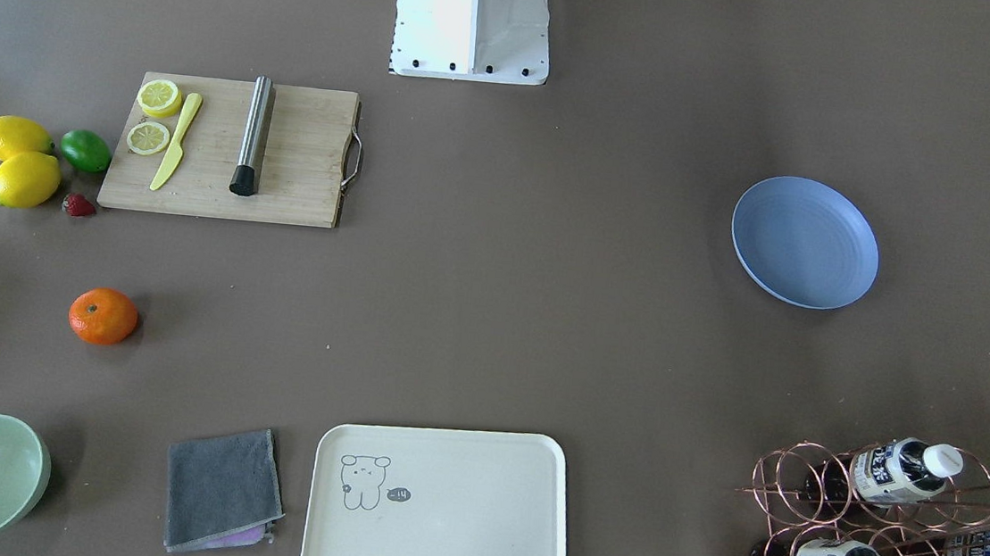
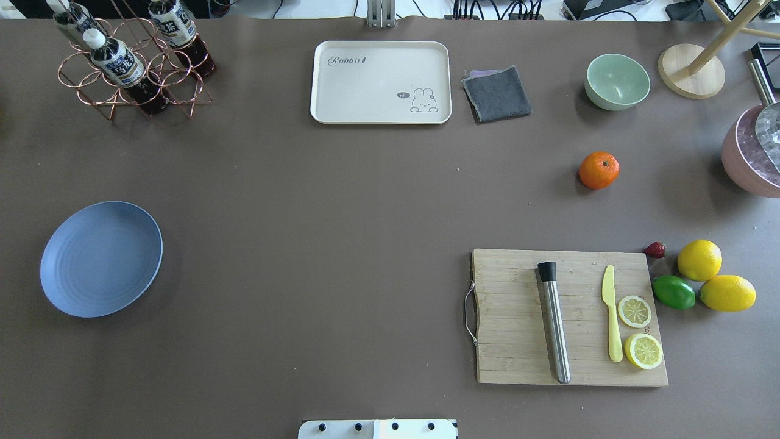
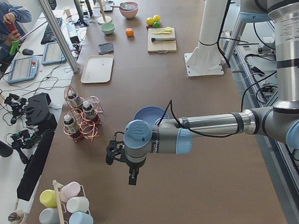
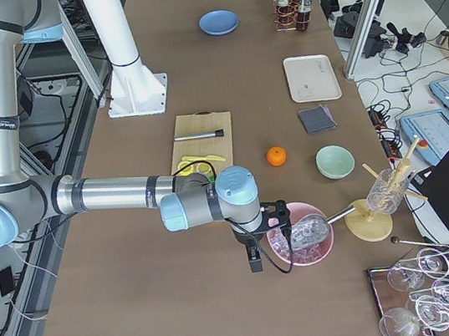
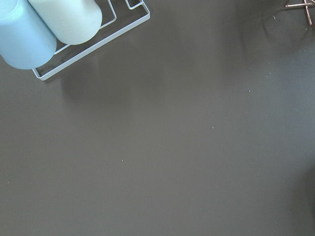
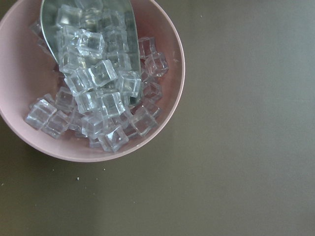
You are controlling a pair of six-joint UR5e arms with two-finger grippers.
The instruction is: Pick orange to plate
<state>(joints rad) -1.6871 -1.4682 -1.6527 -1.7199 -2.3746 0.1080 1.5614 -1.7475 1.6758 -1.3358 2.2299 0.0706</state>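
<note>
The orange [image 2: 599,170] rests alone on the brown table on the robot's right side, between the green bowl and the cutting board; it also shows in the front view [image 1: 103,316]. Far across, on the left side, lies the empty blue plate [image 2: 101,259] [image 1: 804,242]. My left gripper [image 3: 132,177] shows only in the left side view, hanging over bare table beyond the plate; whether it is open or shut I cannot tell. My right gripper [image 4: 255,262] appears only in the right side view, beside the pink ice bowl; its state I cannot tell.
A cutting board [image 2: 570,317] carries a steel tube, a yellow knife and lemon slices. Two lemons [image 2: 699,260], a lime [image 2: 674,292] and a strawberry sit beside it. Green bowl [image 2: 616,81], grey cloth [image 2: 496,93], cream tray [image 2: 381,82], bottle rack [image 2: 131,61], pink ice bowl [image 6: 93,81], cup rack [image 5: 54,29].
</note>
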